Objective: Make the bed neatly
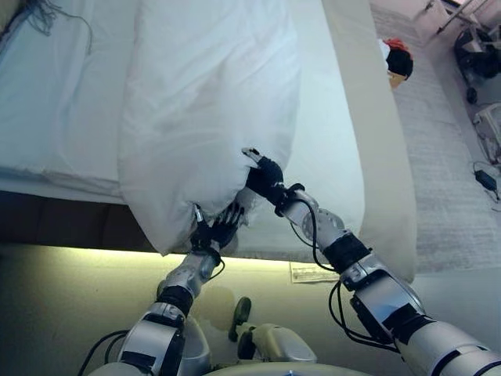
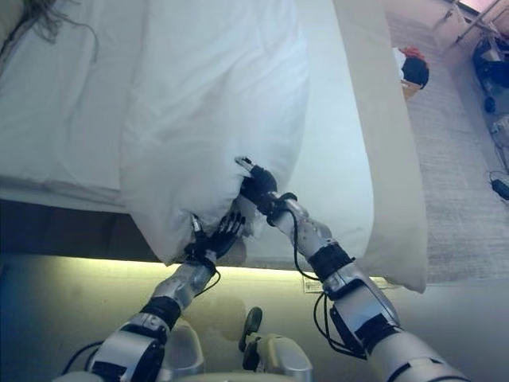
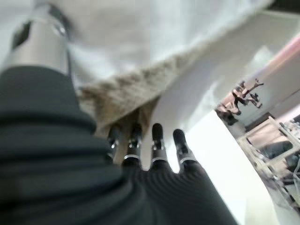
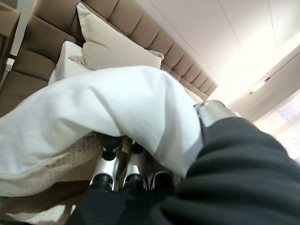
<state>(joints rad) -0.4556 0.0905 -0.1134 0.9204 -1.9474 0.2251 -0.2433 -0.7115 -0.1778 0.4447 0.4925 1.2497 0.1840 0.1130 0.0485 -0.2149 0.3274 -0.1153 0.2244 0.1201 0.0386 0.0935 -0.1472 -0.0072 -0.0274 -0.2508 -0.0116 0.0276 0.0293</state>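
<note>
A bulky white duvet point(image 1: 211, 102) lies bunched in a long roll down the bed, and its near end hangs over the bed's edge. My right hand point(image 1: 264, 176) is at that near end, shut on the duvet. In the right wrist view the white cloth point(image 4: 117, 108) is pinched between thumb and fingers. My left hand point(image 1: 225, 225) is just below and to the left, under the hanging end. Its straight fingers point(image 3: 157, 140) touch a beige woven layer point(image 3: 126, 93) under the white cover.
White sheet point(image 1: 70, 102) covers the mattress left of the roll, and a beige bed side point(image 1: 376, 157) runs on the right. Beyond it lies a grey rug point(image 1: 446, 157) with a red and black object point(image 1: 398, 59). A beige pillow point(image 4: 112, 47) leans on the padded headboard.
</note>
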